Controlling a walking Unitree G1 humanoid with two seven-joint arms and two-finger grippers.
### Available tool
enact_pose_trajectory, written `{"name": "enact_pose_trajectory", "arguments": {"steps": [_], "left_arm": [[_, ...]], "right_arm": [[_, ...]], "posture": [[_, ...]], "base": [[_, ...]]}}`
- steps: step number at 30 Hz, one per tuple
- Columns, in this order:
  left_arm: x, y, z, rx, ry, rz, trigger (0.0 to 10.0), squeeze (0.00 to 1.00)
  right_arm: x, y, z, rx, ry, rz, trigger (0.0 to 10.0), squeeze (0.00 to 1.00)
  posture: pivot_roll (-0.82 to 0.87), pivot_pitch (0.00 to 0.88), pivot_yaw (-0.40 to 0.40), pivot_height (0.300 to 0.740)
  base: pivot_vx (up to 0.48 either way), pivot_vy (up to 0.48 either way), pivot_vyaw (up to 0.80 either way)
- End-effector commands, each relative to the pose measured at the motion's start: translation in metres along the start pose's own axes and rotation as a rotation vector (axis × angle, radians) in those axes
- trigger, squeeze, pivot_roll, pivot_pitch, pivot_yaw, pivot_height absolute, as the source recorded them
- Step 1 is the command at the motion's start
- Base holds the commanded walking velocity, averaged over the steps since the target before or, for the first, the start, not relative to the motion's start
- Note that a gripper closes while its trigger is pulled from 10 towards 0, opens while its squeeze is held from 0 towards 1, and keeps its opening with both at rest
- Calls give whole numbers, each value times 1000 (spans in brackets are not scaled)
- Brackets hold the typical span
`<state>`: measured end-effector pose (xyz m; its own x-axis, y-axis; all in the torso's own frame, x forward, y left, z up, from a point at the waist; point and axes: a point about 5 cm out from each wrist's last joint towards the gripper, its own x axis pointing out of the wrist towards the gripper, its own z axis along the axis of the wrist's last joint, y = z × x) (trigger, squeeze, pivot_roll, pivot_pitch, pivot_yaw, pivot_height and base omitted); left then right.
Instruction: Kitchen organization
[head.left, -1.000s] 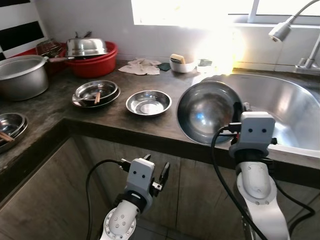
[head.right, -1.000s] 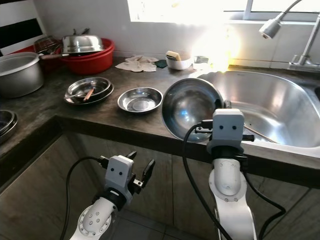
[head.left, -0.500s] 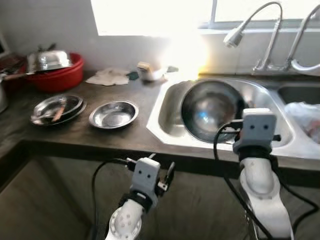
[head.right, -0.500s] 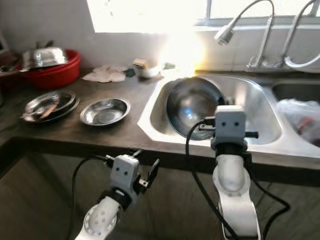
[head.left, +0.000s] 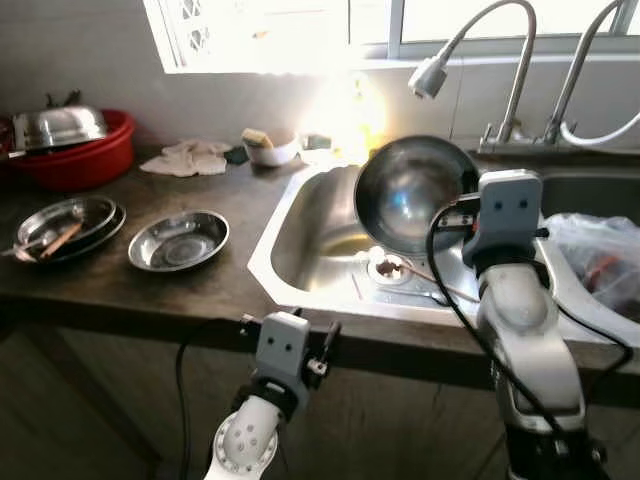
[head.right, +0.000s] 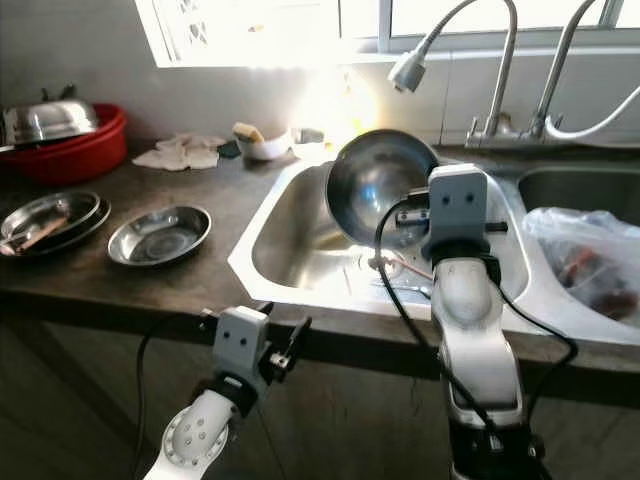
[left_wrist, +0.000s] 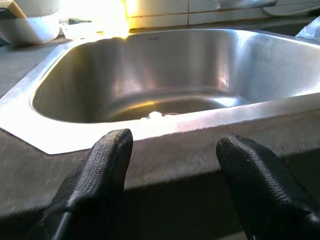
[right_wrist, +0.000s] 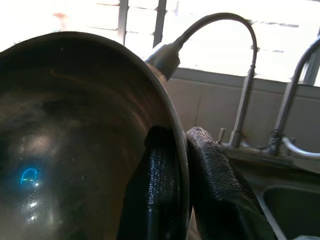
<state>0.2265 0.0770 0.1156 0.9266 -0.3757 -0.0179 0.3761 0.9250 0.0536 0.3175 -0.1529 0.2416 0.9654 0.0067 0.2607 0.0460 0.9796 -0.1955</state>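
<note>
Your right claw (right_wrist: 182, 195) grips the rim of the large round steel bowl (head.left: 415, 192), holding it tilted above the stainless sink basin (head.left: 300, 235). Your left claw (left_wrist: 172, 165) hangs spread, holding nothing, just in front of the dark worktop (head.left: 130, 290) edge.

My own right wrist housing covers the near rim of the steel bowl (head.left: 410, 190) and part of the sink (head.left: 300, 260) floor. Window glare washes out the small items behind the white dish (head.left: 268, 150). The contents of the plastic bag (head.left: 600, 265) are too blurred to tell, and the red basin (head.left: 75, 160) is cut off.
</note>
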Motion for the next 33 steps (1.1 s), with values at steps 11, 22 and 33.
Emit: {"name": "enact_pose_trajectory", "arguments": {"steps": [11, 22, 33], "left_arm": [[-11, 0, 7, 13, 10, 14, 10000, 0], [-26, 1, 11, 12, 28, 20, 10000, 0], [-26, 0, 9, 7, 46, 17, 10000, 0]], "right_arm": [[61, -17, -41, 37, 319, 25, 10000, 0], [61, -46, -84, 56, 586, -90, 10000, 0], [51, -43, -103, 55, 666, -74, 10000, 1000]], "posture": [[128, 96, -28, 740], [162, 141, -46, 740], [158, 122, -43, 740]], "base": [[0, 0, 0], [0, 0, 0], [0, 0, 0]]}}
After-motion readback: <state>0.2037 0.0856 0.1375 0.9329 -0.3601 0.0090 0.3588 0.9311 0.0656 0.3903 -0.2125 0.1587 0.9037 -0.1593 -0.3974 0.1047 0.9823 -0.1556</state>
